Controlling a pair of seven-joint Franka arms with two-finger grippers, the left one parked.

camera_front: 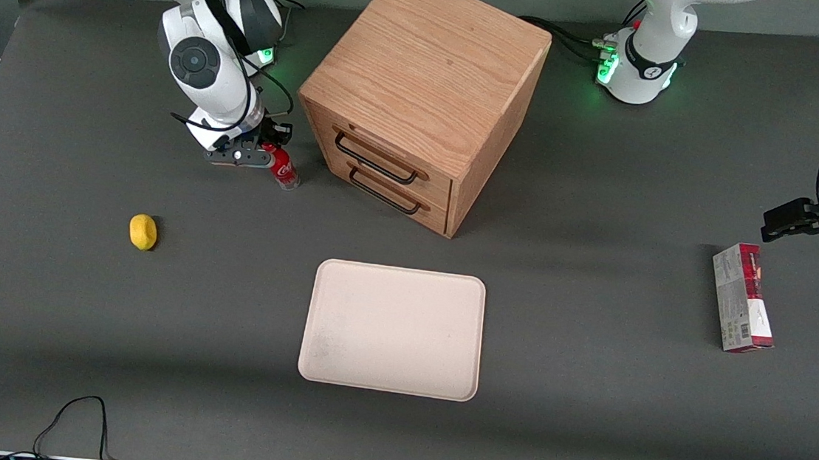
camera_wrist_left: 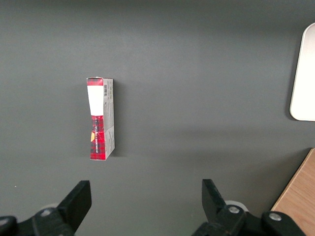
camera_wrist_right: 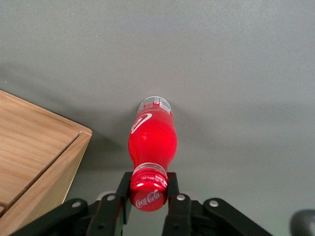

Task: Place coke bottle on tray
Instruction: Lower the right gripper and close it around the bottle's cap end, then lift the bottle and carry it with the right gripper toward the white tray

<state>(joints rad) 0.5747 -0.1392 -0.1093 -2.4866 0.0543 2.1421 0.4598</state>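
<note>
fingers (camera_wrist_right: 173, 189) of the gripper (camera_wrist_right: 147, 189) clamped on coke bottle (camera_wrist_right: 151, 142) neck | step: grasp made, bottle upright at table level | next: lift, carry to tray (camera_front: 393, 330)

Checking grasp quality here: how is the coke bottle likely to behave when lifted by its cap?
The coke bottle looks rigid. The gripper is shut on its cap, so the body may swing. Its base looks narrow, so it might tip on the tray.
</note>
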